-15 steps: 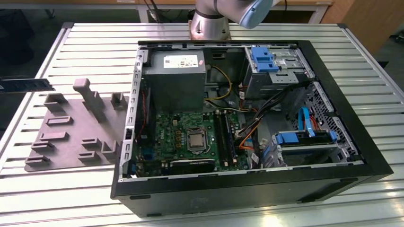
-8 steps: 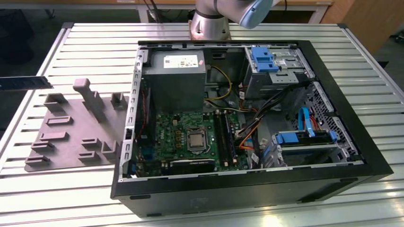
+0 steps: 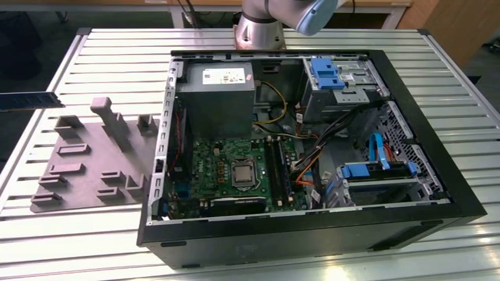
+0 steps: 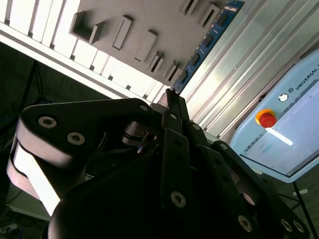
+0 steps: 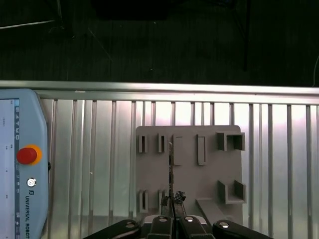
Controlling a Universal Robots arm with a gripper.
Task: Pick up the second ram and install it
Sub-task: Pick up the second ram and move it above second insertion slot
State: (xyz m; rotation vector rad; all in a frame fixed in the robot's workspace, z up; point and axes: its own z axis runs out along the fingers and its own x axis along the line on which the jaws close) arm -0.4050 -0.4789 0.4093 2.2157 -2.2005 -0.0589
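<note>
Pinching the thin, flat second ram; tool hangs over grey moulded plate

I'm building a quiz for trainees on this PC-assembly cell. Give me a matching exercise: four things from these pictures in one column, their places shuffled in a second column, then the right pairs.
Things
1. second ram
2. fixture plate
3. processor
4. red button

Places
A. on the motherboard inside the computer case
B. on the pale blue pendant
C. clamped in the gripper
D. flat on the slatted table, at the exterior view's left of the case

Pairs: 1-C, 2-D, 3-A, 4-B
</note>
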